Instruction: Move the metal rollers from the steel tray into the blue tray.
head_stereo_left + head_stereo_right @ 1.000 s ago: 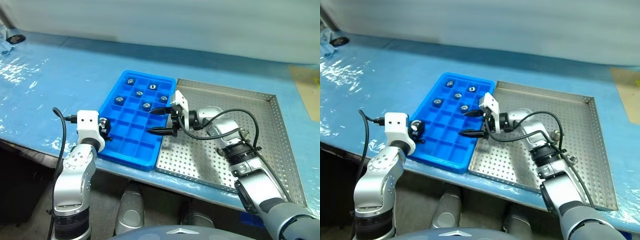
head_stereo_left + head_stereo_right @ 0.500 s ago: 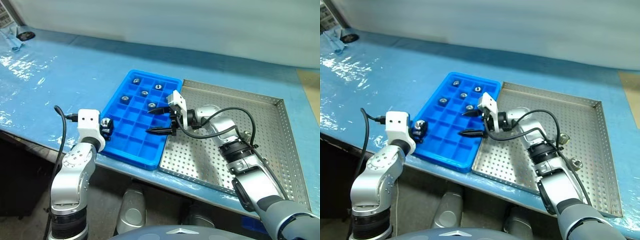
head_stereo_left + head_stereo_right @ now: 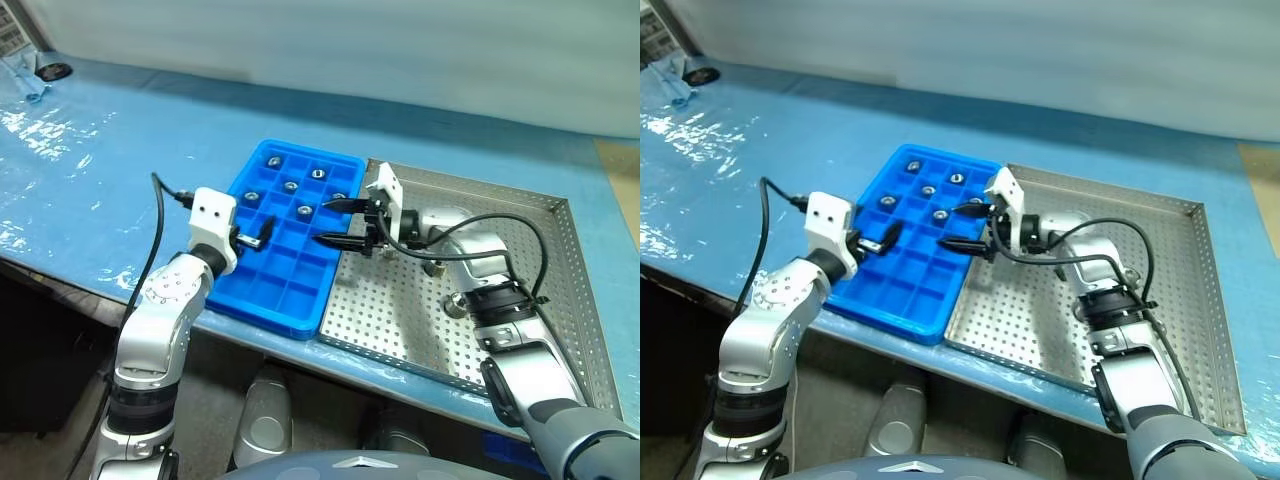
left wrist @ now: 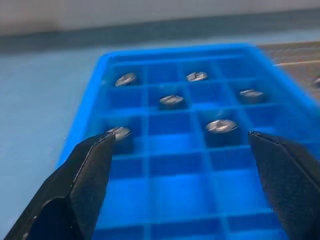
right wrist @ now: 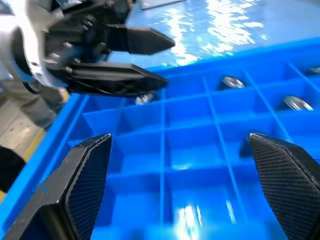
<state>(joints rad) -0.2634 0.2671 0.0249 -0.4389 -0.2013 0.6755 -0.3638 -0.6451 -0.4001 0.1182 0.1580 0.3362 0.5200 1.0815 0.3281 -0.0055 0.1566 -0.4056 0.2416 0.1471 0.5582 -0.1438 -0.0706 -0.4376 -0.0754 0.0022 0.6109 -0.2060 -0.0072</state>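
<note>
The blue tray (image 3: 290, 275) lies on the table with the steel tray (image 3: 400, 320) against its right side. Several metal rollers (image 3: 290, 186) sit singly in compartments in the blue tray's far half; in the left wrist view several rollers lie ahead. My left gripper (image 3: 262, 235) hangs open over the blue tray's left-middle compartments with nothing between its fingers (image 4: 90, 165). Facing it, my right gripper (image 3: 322, 222) stands open and empty over the blue tray's right rim, beside the steel tray. In the right wrist view the left gripper's fingers (image 5: 140, 40) hover above a roller (image 5: 144, 98).
Shiny blue film covers the table (image 3: 120, 150). Its front edge (image 3: 70, 275) runs close below the blue tray. A small dark object (image 3: 50, 72) sits at the far left corner. A beige patch (image 3: 622, 170) lies at the right. Black cables loop off both wrists.
My left gripper swung right from the blue tray's left rim to above its compartments, and its fingers spread open. My right gripper shifted right, toward the steel tray, still open.
</note>
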